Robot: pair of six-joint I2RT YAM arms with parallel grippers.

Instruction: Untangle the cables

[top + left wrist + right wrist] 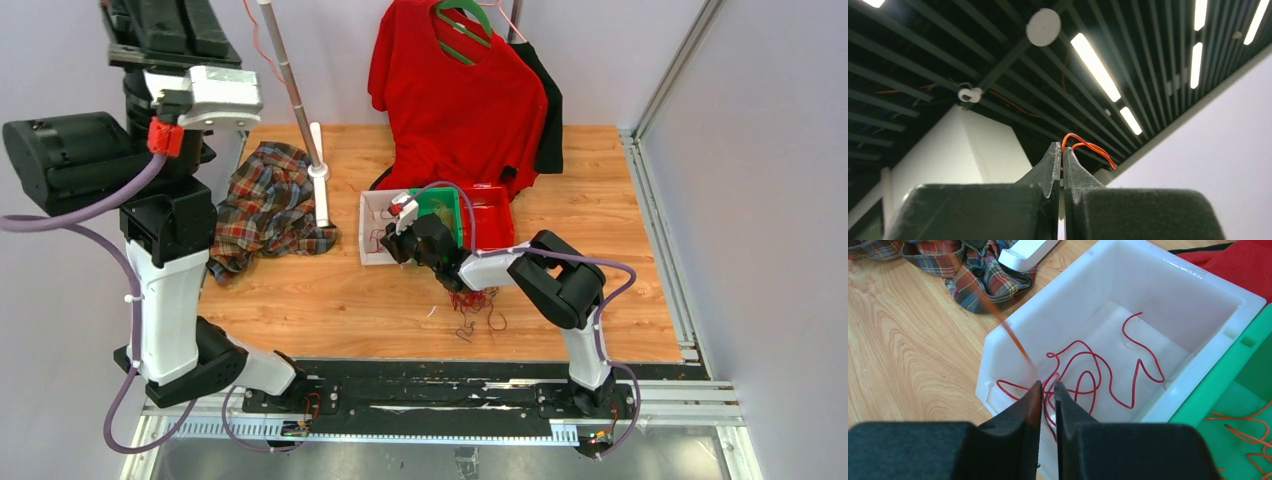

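Left jaws together, right jaws narrowly apart.

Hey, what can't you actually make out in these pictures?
- Right wrist view: whether the right gripper pinches a red wire; its fingers hide the gap.
- Right wrist view: orange strand, blurred; ends unclear.
- Left wrist view: orange wire in the shut left gripper runs behind its fingers.
- Top view: cable tangle, strands too fine to separate.

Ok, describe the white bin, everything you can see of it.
The white bin is a glossy plastic, open-topped rectangular tub with a lipped rim, upright on the wooden table. One side sits against a green bin. Loops of red wire lie on its floor. The right gripper hangs over its near wall, jaws almost together.
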